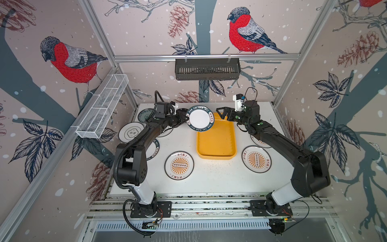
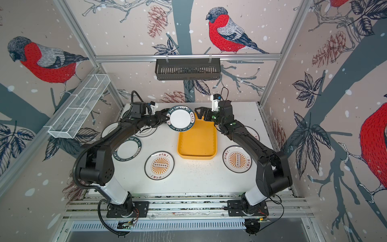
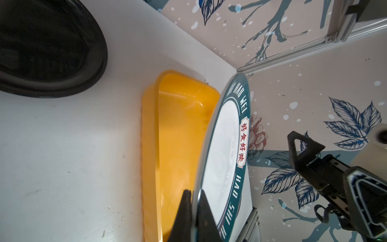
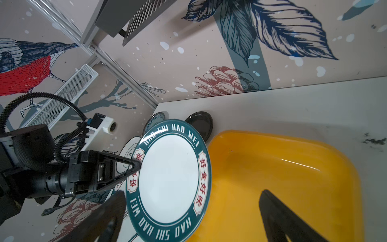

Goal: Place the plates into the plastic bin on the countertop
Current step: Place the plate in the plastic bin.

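**Eng:** If you scan from the left wall, you hit the wire-mesh basket [image 1: 102, 106] first, hung above the countertop [image 1: 209, 180]. Past it, the teal plate [image 1: 144, 114] lies flat in the far left corner, with the flower-outline plate [image 1: 130, 132] just in front of it.

**Op:** Under the left arm?

**Eng:** You have a second lettered plate [image 2: 127, 150] flat there, and in a top view the arm partly covers it. The left sunburst plate [image 1: 179, 165] lies near the front edge, just left of the bin's near end.

**Op:** Left gripper?

**Eng:** Your left gripper [image 1: 187, 120] is clamped on the rim of the held plate [image 1: 200, 119]. That plate is off the counter and tilted, and in both top views it overlaps the far left corner of the plastic bin [image 1: 216, 144]. The black plate [image 4: 200, 123] lies flat behind it, near the back wall.

**Op:** Right side?

**Eng:** Your right gripper [image 1: 221, 114] has its jaws spread wide and grips nothing. It hovers over the bin's far right corner, just apart from the held plate. The right sunburst plate [image 1: 256, 159] lies flat to the right of the bin. One more plate [image 1: 257, 141] is mostly hidden under your right arm.
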`<state>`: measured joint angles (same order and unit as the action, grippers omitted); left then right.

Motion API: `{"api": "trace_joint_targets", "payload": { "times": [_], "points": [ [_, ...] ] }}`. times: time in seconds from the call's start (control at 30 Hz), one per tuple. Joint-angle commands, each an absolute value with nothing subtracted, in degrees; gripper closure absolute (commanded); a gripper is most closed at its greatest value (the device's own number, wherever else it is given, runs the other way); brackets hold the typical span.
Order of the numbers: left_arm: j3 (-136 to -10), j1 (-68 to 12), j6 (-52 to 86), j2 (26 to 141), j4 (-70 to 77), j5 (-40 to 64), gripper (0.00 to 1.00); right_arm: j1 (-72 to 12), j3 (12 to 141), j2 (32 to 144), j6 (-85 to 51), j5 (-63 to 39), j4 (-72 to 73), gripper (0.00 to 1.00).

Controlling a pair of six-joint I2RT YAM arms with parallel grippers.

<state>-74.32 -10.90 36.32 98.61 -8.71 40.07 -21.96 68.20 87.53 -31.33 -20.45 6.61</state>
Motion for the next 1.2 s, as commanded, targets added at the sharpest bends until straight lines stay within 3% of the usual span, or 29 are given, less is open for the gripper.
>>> {"api": "trace_joint_targets", "payload": {
  "times": [0.0, 0.57, 1.17],
  "points": [
    [-76.41, -13.81, 33.76, 100.45, -11.48, 39.79, 1.0, -20.3, 66.6, 84.5, -31.03, -18.16, 5.64, 0.01],
    [-94.09, -22.66, 27.71, 119.56, -24.92, 33.49, 1.0, -11.08, 57.17, 67.65, -31.99, -7.27, 1.23, 0.01],
    [-103.74, -25.14, 24.37, 130.67, -31.85, 29.38, 1.0, -10.67, 55.2, 63.85, -32.04, -3.39, -0.3, 0.01]
  ]
}}
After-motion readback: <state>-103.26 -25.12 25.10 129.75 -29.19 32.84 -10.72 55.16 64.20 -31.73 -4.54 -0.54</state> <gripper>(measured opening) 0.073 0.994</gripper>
